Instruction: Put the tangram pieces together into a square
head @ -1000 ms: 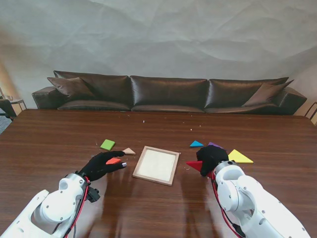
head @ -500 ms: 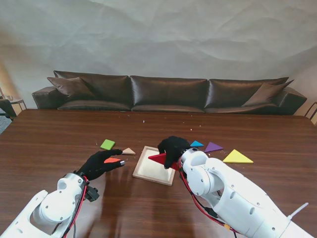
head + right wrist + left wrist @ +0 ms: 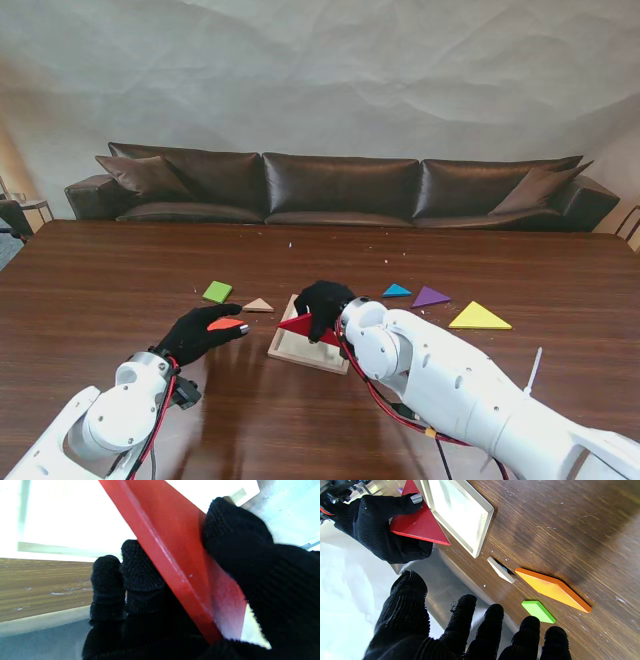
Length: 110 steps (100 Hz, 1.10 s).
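My right hand is shut on a large red triangle and holds it tilted over the pale wooden frame tray. The right wrist view shows the red triangle pinched between thumb and fingers above the tray's white floor. My left hand hovers open over an orange parallelogram, fingers spread. The left wrist view shows that orange parallelogram flat on the table beside a green square and a tan triangle.
On the stand view, the green square and tan triangle lie left of the tray. A blue triangle, purple triangle and yellow triangle lie to its right. A dark sofa stands behind the table.
My right hand has carried the red triangle leftward from beside the purple piece to over the tray. The left hand has barely moved.
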Tool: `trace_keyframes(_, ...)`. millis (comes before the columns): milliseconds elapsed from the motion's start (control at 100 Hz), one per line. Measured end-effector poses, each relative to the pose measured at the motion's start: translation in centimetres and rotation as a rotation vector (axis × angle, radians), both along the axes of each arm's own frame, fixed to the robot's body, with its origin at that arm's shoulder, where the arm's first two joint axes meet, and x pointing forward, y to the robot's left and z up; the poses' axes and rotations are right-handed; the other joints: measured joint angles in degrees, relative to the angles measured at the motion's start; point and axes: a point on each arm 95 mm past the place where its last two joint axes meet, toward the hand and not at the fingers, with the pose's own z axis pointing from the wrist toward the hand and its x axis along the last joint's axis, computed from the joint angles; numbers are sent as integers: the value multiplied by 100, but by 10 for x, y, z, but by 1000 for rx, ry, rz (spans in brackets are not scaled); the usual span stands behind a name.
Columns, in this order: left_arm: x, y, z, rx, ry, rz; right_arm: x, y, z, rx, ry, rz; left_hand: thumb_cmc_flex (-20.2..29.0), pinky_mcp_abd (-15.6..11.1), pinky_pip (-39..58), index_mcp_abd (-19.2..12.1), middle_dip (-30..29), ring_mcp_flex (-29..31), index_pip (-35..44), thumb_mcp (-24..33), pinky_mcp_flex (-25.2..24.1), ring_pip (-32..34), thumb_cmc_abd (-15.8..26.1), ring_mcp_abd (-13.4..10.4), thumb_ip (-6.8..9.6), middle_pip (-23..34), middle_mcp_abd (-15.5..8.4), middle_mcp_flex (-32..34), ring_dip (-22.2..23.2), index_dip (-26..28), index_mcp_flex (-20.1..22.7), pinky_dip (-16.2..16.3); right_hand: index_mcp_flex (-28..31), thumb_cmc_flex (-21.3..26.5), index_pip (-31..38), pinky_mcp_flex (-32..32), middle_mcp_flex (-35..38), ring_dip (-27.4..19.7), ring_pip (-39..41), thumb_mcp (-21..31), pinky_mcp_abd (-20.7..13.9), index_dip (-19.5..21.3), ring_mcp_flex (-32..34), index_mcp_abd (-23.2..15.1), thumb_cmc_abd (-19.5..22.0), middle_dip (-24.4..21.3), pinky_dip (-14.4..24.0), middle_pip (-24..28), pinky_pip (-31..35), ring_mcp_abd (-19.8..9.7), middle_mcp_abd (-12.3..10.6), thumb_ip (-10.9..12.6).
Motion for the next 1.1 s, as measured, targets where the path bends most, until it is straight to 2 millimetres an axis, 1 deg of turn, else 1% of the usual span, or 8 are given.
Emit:
trace_keyframes(50,2,-1,0,1,1,-1,1,1,-3,-2,1,3,0,0,0,0,0,0,0,0,0,0,0,0,0,0,0,0,0,0,0,0,-14,7,0,-2,0,0,0,-1,17,0,-2,12,10,0,0,-3,-37,0,0,0)
trace_keyframes(60,2,-1,0,1,1,-1,1,1,-4,-3,1,4,0,0,0,0,0,0,0,0,0,0,0,0,0,0,0,0,0,0,0,0,-53,8,2,-2,0,0,0,-8,19,0,-6,22,80,0,0,-6,-55,0,0,0)
trace_keyframes(310,12,-2,5,1,-4,-7,1,7,-15,-13,15,41,0,0,0,0,0,0,0,0,0,0,0,0,0,0,0,0,0,0,0,0,-61,21,3,-2,0,0,-5,-13,69,0,-6,58,84,10,0,-68,-80,0,0,0)
trace_keyframes(550,13,-1,5,0,-11,-10,2,5,-24,-38,36,66,0,0,0,0,0,0,0,0,0,0,0,0,0,0,0,0,0,0,0,0,-103,37,3,-2,0,0,-65,-91,71,1,-8,59,148,63,0,-82,-149,0,0,0)
trace_keyframes(690,11,-1,3,0,-7,-7,2,4,-27,-56,45,81,0,0,0,0,0,0,0,0,0,0,0,0,0,0,0,0,0,0,0,0,-124,84,-39,-2,-10,-4,-153,-145,92,1,-10,61,210,67,0,-209,-225,0,0,0)
trace_keyframes(820,9,0,1,3,1,-5,5,3,-30,-57,58,76,0,0,0,0,0,0,0,0,0,0,0,0,0,0,0,0,0,0,0,0,-186,92,-210,-2,-19,-43,-230,-145,214,-125,-11,61,274,80,0,-229,-282,5,0,0)
trace_keyframes(920,8,0,1,8,6,-3,5,3,-31,-59,59,83,0,0,0,0,0,0,0,0,0,0,0,0,0,0,0,0,0,0,0,0,-299,100,-307,-2,-89,-82,-362,-145,233,-269,-48,61,318,249,0,-140,-367,26,4,7)
trace_keyframes(1100,8,0,1,10,11,-7,6,3,-31,-62,56,88,0,0,0,0,0,0,0,0,0,0,0,0,0,0,0,0,0,0,0,0,-379,166,-1083,-2,-170,-250,-688,-86,292,-503,-73,63,373,306,0,-130,-548,42,10,12)
